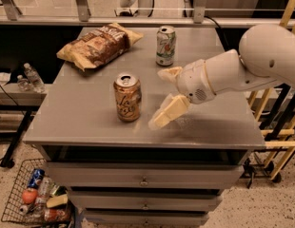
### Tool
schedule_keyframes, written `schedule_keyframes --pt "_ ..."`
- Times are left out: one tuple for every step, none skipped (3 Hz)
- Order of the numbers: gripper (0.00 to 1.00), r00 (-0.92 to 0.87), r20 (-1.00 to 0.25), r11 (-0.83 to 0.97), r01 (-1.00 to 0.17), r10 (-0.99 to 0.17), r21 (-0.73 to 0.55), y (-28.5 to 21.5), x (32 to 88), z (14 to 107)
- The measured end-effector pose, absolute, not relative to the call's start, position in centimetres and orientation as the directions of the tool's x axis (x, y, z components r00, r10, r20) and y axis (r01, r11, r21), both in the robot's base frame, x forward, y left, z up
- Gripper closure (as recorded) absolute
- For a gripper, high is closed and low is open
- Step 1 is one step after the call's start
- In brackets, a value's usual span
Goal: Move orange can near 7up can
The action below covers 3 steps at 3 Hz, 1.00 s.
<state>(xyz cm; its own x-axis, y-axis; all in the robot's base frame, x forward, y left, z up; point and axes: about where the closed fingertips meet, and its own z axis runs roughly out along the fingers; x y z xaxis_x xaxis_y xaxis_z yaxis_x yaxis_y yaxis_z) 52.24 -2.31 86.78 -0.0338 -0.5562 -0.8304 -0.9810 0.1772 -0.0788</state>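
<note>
The orange can (pixel 127 98) stands upright near the front middle of the grey table (pixel 90 122). The 7up can (pixel 165 45) stands upright farther back, right of the table's middle. My gripper (pixel 162 96) is open and empty, just right of the orange can and in front of the 7up can. One pale finger (pixel 169 73) points left, in front of the 7up can, the other (pixel 167 113) reaches low toward the orange can's right side. Neither finger touches a can.
A brown chip bag (pixel 97 45) lies at the table's back left. Drawers (pixel 145 179) sit below the tabletop. A wire basket (pixel 33 198) with bottles stands on the floor at the left. A wooden frame (pixel 280 141) stands at the right.
</note>
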Motion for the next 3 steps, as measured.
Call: schedule_keyframes --pt "0.0 -0.029 -0.847 0.158 -0.985 -0.531 -0.066 -1.0 52.6 86.0" --pt "0.0 -0.029 -0.881 0.141 -0.989 -0.471 -0.043 0.7 52.4 85.4" --pt "0.0 -0.009 -0.9 0.101 -0.994 -0.435 -0.039 2.9 52.0 85.7"
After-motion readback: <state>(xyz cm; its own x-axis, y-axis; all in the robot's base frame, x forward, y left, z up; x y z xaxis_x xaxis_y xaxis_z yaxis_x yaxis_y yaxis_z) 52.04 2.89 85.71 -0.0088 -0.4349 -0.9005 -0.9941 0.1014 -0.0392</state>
